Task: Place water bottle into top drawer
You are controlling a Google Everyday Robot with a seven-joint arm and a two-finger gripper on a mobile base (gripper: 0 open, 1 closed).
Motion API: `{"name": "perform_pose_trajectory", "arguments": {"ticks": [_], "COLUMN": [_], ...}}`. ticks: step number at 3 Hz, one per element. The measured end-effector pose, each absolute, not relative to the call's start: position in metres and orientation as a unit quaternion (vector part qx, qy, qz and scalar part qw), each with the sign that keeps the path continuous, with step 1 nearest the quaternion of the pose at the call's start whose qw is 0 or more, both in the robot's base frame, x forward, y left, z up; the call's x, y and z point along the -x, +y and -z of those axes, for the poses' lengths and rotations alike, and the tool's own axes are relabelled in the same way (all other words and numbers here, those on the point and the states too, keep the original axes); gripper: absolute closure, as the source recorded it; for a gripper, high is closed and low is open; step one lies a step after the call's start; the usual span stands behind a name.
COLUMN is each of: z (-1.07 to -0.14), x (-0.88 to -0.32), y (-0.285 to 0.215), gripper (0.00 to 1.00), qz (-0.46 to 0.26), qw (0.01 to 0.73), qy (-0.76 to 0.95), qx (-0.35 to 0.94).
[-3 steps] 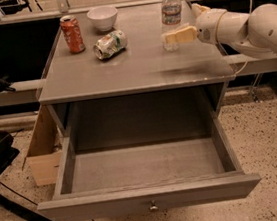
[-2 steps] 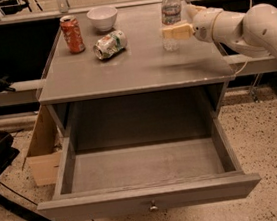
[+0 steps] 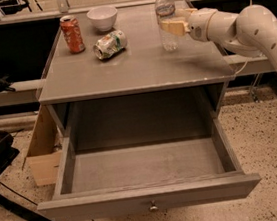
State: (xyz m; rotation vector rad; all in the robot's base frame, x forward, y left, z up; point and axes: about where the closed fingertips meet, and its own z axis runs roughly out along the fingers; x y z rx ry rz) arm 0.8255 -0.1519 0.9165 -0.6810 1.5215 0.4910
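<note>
The water bottle (image 3: 165, 8), clear with a white cap and a pale label band, stands upright on the right rear part of the grey table top (image 3: 137, 62). My gripper (image 3: 169, 22) reaches in from the right at the bottle's mid-height. It is closing, with one tan finger (image 3: 173, 26) across the bottle's front and the other behind it. The bottle still rests on the table. The top drawer (image 3: 149, 197) is pulled fully out below the table. Its inside is bare and a small metal knob (image 3: 152, 207) sits at the centre of its front.
An orange can (image 3: 72, 34) stands upright at the back left. A white bowl (image 3: 102, 17) sits to its right. A green-and-white can (image 3: 109, 44) lies on its side near the middle. A cardboard box (image 3: 43, 149) leans at the table's left side, with a dark stand (image 3: 4, 164) further left.
My gripper has moved left along the table top and now straddles the water bottle. The bottle has shifted slightly left; the cans, bowl and drawer have not moved.
</note>
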Motion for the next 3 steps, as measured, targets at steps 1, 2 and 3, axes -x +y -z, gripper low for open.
{"name": "perform_pose_trajectory", "arguments": {"ticks": [1,2,3], "z": [-0.917,-0.919,-0.927], "x": [-0.825,-0.823,-0.814], "y": [-0.152,-0.152,-0.153], "gripper": [0.86,1.0,1.0], "qz": [-0.216,-0.213,-0.204], "qw": [0.646,0.643,0.635], "qy": [0.669,0.669,0.671], "qx": [0.299,0.305,0.323]}}
